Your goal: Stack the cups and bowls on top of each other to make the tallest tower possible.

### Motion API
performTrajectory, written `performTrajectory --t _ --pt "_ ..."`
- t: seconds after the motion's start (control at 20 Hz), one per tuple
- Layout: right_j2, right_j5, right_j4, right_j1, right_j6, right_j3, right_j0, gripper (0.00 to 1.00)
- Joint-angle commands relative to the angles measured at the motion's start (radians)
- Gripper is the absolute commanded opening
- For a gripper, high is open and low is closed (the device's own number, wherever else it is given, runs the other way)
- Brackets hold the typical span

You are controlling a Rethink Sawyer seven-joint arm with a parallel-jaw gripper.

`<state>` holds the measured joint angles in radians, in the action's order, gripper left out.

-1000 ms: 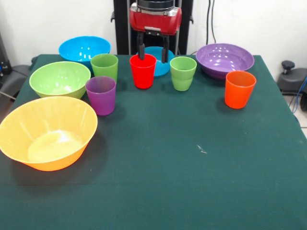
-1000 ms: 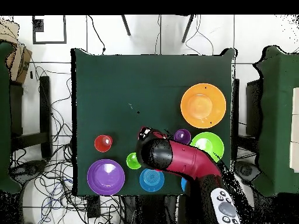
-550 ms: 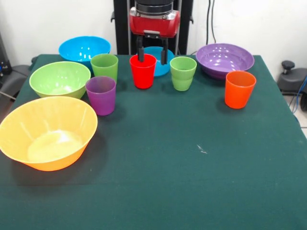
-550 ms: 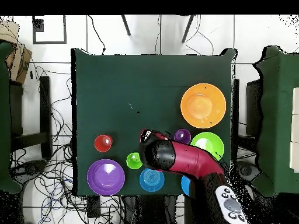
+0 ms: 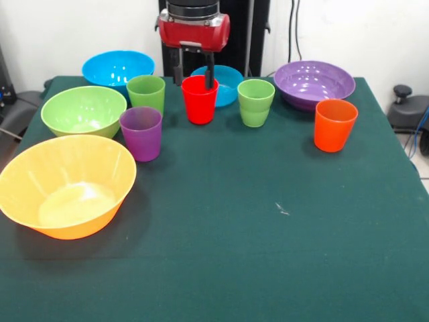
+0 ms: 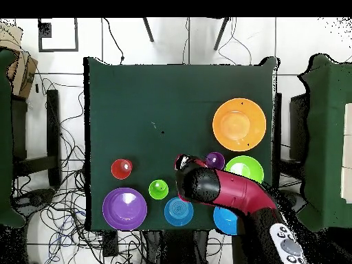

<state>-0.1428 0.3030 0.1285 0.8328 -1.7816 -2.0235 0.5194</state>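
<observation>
My gripper (image 5: 193, 75) hangs open at the red cup (image 5: 200, 100), one finger (image 5: 209, 72) over the cup's mouth and the other just off its left side. Nothing is held. Light green cups stand on the left (image 5: 146, 94) and on the right (image 5: 255, 102), with a purple cup (image 5: 141, 133) nearer and an orange cup (image 5: 334, 125) far right. The bowls: yellow-orange (image 5: 40, 168), light green (image 5: 83, 111), big blue (image 5: 118, 67), small blue (image 5: 228, 84), purple (image 5: 314, 82). In the overhead view the arm (image 6: 220, 191) hides the red cup and one green cup.
All cups and bowls stand apart, upright and unstacked, along the back and left of the green table (image 5: 268, 255). Overhead, cables lie on the floor around the table (image 6: 172, 96), and other green tables stand at both sides.
In the front view the gripper has shifted left and slightly down, from over the red cup's right rim to its left rim. No cup or bowl has moved.
</observation>
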Motion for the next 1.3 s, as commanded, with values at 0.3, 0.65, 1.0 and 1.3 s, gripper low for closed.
performTrajectory --t 0.3,0.65,1.0,1.3 --pt "-0.120 -0.015 0.133 -0.055 0.036 -0.106 0.076 1.00" --pt "-0.125 -0.034 0.153 -0.041 0.012 -0.136 0.110 1.00" --pt "-0.123 -0.095 0.181 -0.049 -0.023 -0.163 0.118 1.00" --pt "-0.117 -0.115 0.192 -0.070 -0.035 -0.156 0.112 1.00"
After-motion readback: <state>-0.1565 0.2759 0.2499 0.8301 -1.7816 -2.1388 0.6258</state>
